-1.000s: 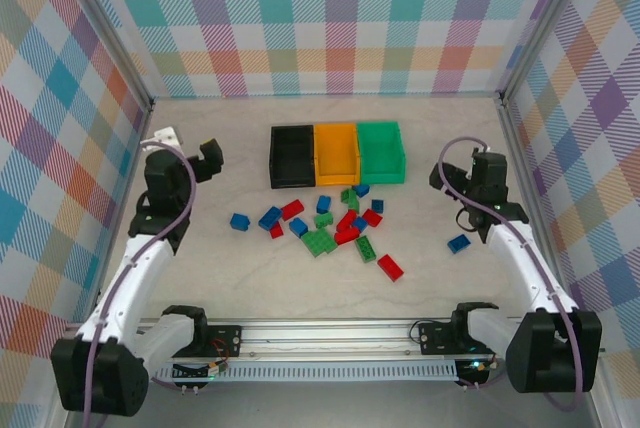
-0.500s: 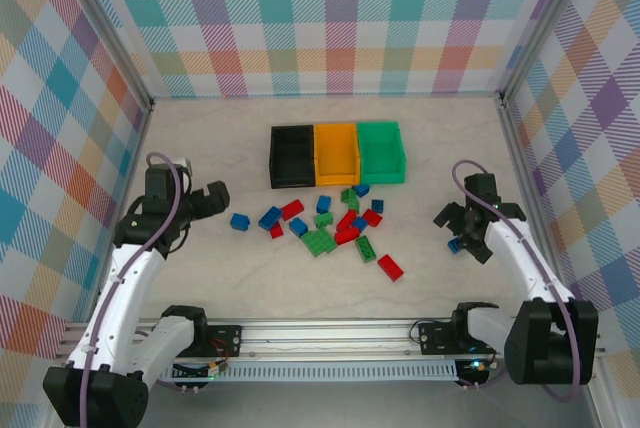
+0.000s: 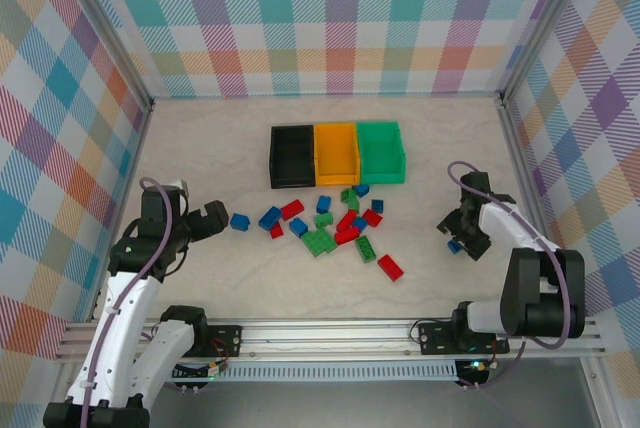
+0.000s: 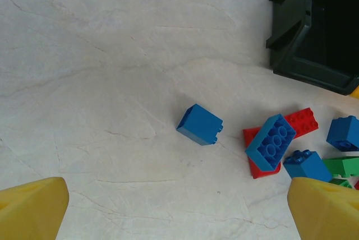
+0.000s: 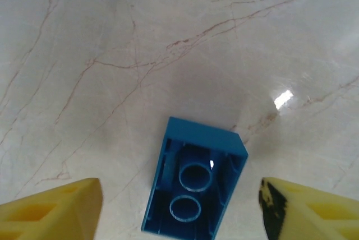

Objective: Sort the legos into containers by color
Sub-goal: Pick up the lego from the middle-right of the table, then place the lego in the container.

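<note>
The legos lie in a loose red, blue and green pile (image 3: 335, 223) in front of the containers: black (image 3: 275, 158), orange-yellow (image 3: 336, 170) and green (image 3: 381, 174) bins in a row. One blue brick (image 3: 240, 220) (image 4: 200, 125) sits apart at the pile's left, just ahead of my left gripper (image 3: 213, 220) (image 4: 179, 212), which is open and holds nothing. Another blue brick (image 3: 455, 245) (image 5: 193, 184) lies hollow side up, far to the right. My right gripper (image 3: 460, 238) (image 5: 182, 212) straddles it, open, with a gap between each yellow fingertip and the brick.
A red brick (image 3: 390, 267) lies alone below the pile. In the left wrist view a blue brick leans on a red one (image 4: 270, 143) near the black bin's corner (image 4: 303, 55). Checked walls close in the table on three sides.
My right gripper has come down around the lone blue brick, its fingers closer together. My left gripper has lowered and moved back towards my base, level with the blue brick at the pile's left.
</note>
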